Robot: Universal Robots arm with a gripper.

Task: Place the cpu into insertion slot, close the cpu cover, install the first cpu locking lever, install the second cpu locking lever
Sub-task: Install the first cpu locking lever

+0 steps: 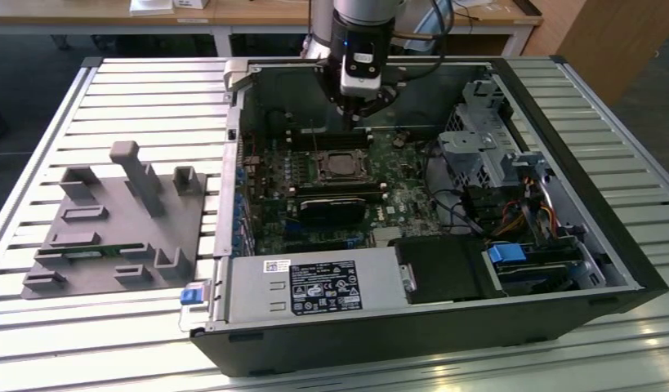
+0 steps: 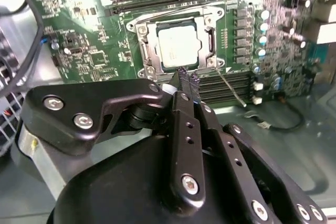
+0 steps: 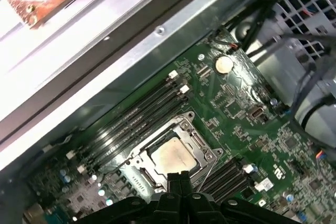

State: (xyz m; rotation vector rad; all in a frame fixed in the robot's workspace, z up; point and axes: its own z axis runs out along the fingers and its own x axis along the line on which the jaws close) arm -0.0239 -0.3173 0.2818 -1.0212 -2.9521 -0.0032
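Hovering at the socket's edge, our gripper (image 2: 187, 78) has its jaws pressed together on nothing. We see the cpu (image 2: 177, 44) seated in the insertion slot (image 2: 208, 39), the cpu cover (image 2: 147, 46) flat around it, inside the open computer case (image 1: 421, 347).

Black hand (image 2: 187, 81) links studded with silver screws; arm (image 1: 362, 15) silvery grey.

arm (image 1: 362, 24) cropped in exterior view, pincer (image 2: 187, 81) covering edge of cpu cover (image 2: 149, 48)
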